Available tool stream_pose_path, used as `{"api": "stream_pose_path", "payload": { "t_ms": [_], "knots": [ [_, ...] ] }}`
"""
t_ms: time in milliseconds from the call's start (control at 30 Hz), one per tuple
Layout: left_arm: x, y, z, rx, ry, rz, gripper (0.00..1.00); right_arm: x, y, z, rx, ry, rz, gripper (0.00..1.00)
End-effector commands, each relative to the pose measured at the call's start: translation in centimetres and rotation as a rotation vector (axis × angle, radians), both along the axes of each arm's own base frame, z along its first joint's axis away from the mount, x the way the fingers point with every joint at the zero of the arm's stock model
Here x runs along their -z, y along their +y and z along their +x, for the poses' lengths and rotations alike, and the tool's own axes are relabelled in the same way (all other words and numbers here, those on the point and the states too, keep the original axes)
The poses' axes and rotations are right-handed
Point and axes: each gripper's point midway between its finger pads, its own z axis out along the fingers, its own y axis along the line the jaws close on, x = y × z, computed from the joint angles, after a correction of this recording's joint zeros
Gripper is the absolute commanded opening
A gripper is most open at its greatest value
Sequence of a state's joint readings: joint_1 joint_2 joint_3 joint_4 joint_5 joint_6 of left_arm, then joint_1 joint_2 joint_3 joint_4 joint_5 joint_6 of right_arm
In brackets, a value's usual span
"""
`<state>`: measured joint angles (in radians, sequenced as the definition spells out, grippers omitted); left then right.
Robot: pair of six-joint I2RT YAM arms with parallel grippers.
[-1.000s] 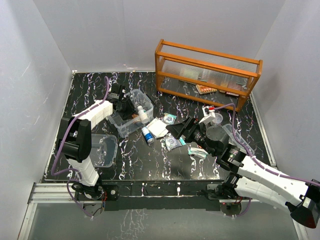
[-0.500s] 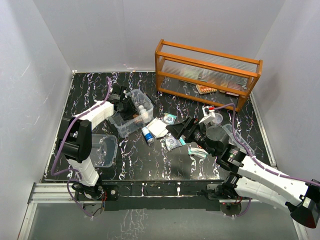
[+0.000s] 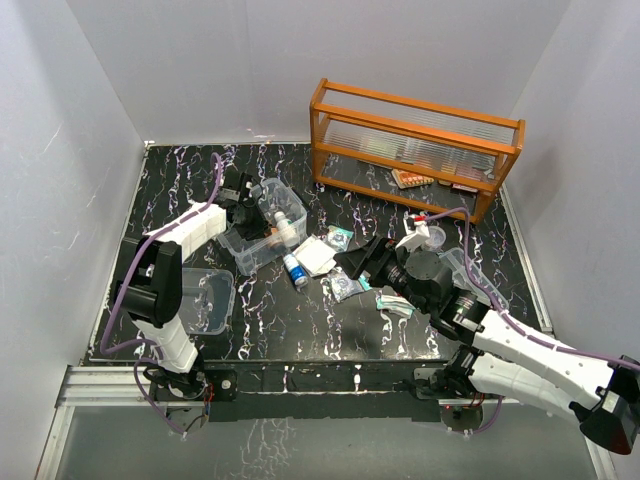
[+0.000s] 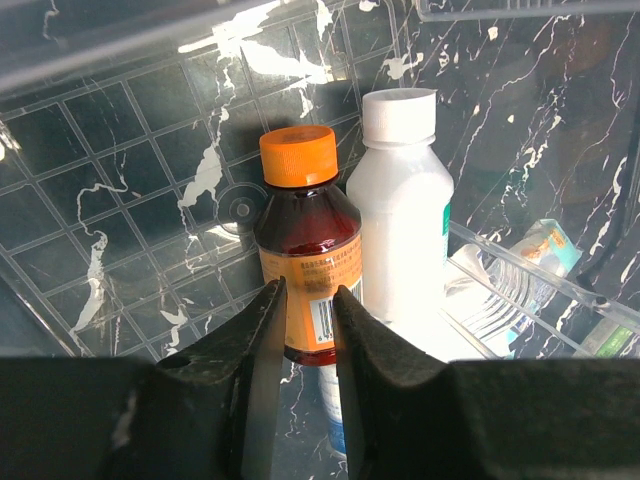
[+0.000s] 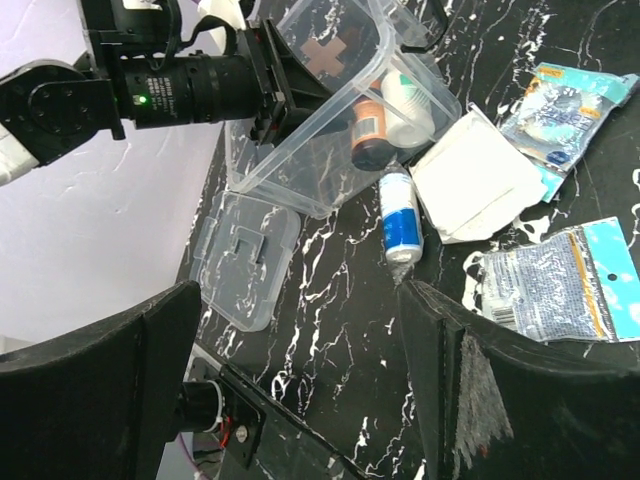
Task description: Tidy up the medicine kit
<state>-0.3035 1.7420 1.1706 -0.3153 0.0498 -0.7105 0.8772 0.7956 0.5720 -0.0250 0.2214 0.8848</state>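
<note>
Reaching into medicine kit [image 3: 245, 254], left end effector [image 4: 305, 298]

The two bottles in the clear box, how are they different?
The brown bottle is dark with an orange cap; the white bottle has a white cap. The brown bottle shows an orange label with a barcode; the white bottle shows almost none. The white bottle looks taller and wider than the brown bottle. Both are capped, side by side in the clear box.
</note>
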Motion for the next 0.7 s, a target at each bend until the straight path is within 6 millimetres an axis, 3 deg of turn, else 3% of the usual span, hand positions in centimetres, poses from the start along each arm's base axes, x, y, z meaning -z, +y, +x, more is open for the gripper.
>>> {"api": "stream_pose_path", "payload": {
  "t_ms": [0,233,367,667],
  "knots": [
    [0.0,-0.9,-0.1,0.019,0.005,-0.034,0.22,-0.5,-0.2,0.6,0.038,-0.007,-0.005,0.77],
    [0.6,-2.4,0.2,0.068,0.006,-0.092,0.22,2.1,-0.3,1.6,0.080,0.070,-0.123,0.76],
    [0.3,-3.0,0.5,0.092,-0.014,-0.121,0.22,4.7,0.3,2.6,0.101,0.139,-0.221,0.73],
    [-1.8,-2.5,0.9,0.119,-0.060,-0.080,0.29,6.9,3.3,5.1,0.137,0.207,-0.215,0.61]
  ]
}}
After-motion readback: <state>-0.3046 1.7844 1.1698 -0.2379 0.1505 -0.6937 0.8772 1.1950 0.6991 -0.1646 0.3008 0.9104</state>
